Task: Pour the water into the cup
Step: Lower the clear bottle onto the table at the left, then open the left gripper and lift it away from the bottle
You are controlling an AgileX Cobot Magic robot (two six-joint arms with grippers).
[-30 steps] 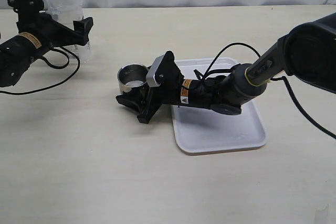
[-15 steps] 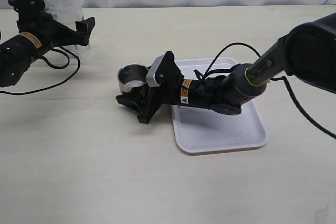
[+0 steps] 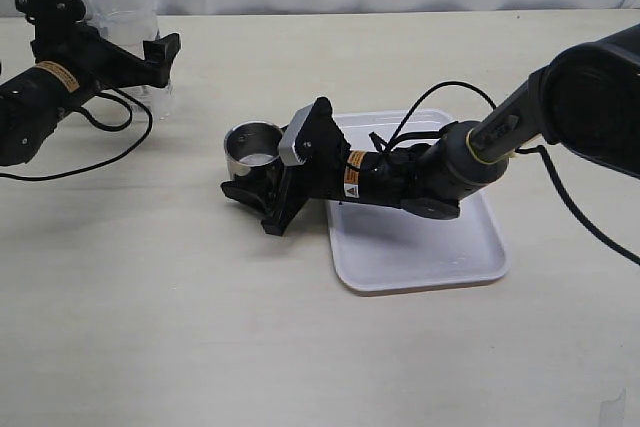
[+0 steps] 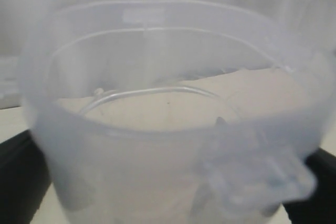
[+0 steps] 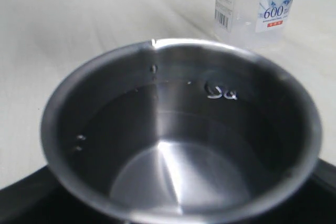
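Observation:
The translucent pitcher (image 3: 122, 15) stands on the table at the far left. My left gripper (image 3: 110, 35) is open, with a jaw on each side of it. In the left wrist view the pitcher (image 4: 157, 145) fills the frame, with black fingers (image 4: 21, 177) at its edges. The steel cup (image 3: 252, 150) sits on the table just left of the tray, and my right gripper (image 3: 250, 175) is shut around it. In the right wrist view the cup (image 5: 105, 72) holds clear water (image 5: 173, 129) with small bubbles. Behind it stands the labelled pitcher (image 5: 257, 3).
A white tray (image 3: 420, 247) lies under my right arm at centre right. A black cable (image 3: 90, 152) hangs in a loop from the left arm. A pale curtain closes off the table's far edge.
The left gripper's near finger has shifted very slightly to the right. The right arm and the cup have not moved.

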